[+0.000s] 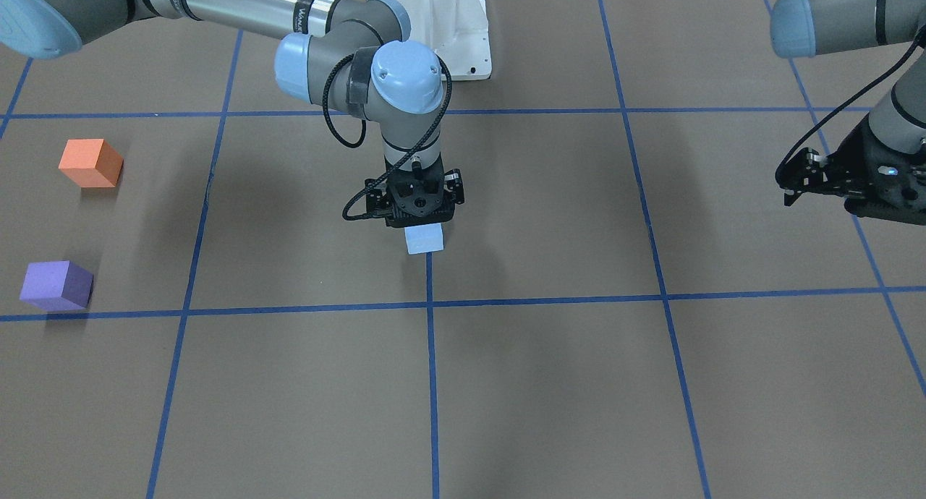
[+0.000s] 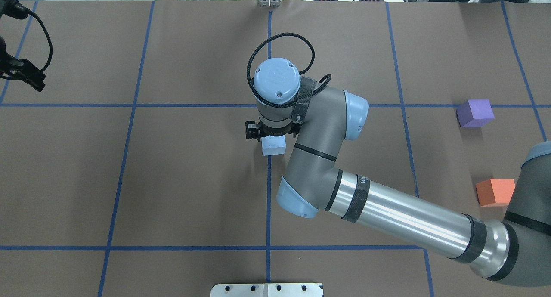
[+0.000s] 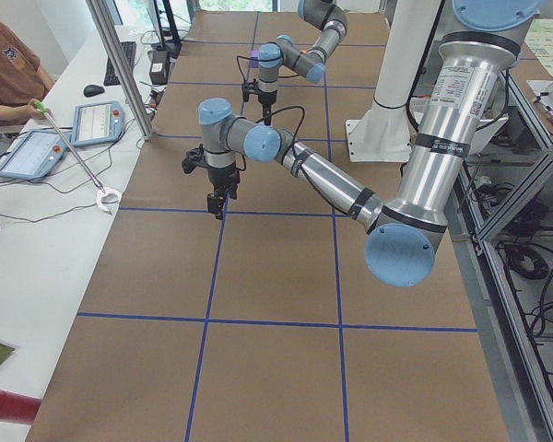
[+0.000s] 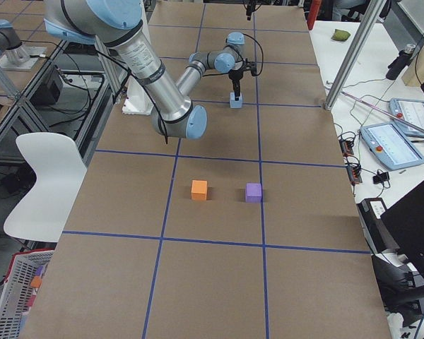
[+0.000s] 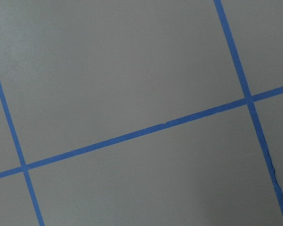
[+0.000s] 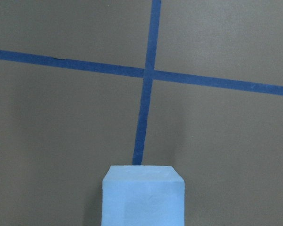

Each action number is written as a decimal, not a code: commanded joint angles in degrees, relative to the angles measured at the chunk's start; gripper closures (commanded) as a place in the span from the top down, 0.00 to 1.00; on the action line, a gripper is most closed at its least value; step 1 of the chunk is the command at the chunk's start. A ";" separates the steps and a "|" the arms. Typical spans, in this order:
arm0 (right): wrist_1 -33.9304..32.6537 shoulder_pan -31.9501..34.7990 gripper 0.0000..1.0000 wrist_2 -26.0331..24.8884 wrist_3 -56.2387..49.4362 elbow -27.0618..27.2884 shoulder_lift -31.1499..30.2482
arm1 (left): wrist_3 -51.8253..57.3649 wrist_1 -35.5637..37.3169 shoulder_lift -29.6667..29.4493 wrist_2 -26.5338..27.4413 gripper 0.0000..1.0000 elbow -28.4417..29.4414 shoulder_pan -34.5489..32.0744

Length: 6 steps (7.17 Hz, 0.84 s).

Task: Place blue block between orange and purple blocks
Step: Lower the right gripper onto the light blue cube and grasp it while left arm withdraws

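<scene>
The light blue block [image 1: 424,240] sits on a blue tape line near the table's middle; it also shows in the overhead view [image 2: 273,147] and fills the bottom of the right wrist view [image 6: 144,202]. My right gripper [image 1: 422,223] hangs straight down just over it and looks open, with no finger beside the block. The orange block [image 1: 90,163] and the purple block [image 1: 56,286] stand apart at the table's right end, with a gap between them [image 4: 199,189] [image 4: 253,192]. My left gripper [image 1: 787,186] is open and empty, raised at the far left end.
Blue tape lines divide the brown table [image 2: 193,180] into squares. The white robot base [image 1: 434,29] stands at the robot's edge. My right forearm [image 2: 409,215] stretches over the table close to the orange block [image 2: 495,192]. Tablets lie on a side desk [image 3: 64,138].
</scene>
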 commanded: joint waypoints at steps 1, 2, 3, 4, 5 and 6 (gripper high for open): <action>3.56 -0.17 1.00 -0.15 0.21 -2.98 0.04 | 0.00 -0.07 0.05 0.07 1.00 0.23 0.00; 3.56 -0.69 1.00 -0.06 0.30 -3.33 -0.22 | 0.00 -0.07 0.14 0.07 1.00 0.23 0.09; 3.56 -0.96 0.99 -0.06 0.56 -3.42 -0.40 | 0.00 -0.07 0.14 0.07 1.00 0.23 0.09; 3.56 -1.22 0.78 -0.06 1.60 -3.60 -0.32 | 0.00 -0.07 0.14 0.07 1.00 0.23 0.09; 3.56 -1.23 0.38 -0.06 2.75 -3.60 -0.05 | 0.00 -0.07 0.14 0.07 1.00 0.23 0.00; 3.65 -1.23 0.00 -0.06 2.76 -3.60 0.04 | 0.00 -0.07 0.14 -0.02 1.00 0.15 0.00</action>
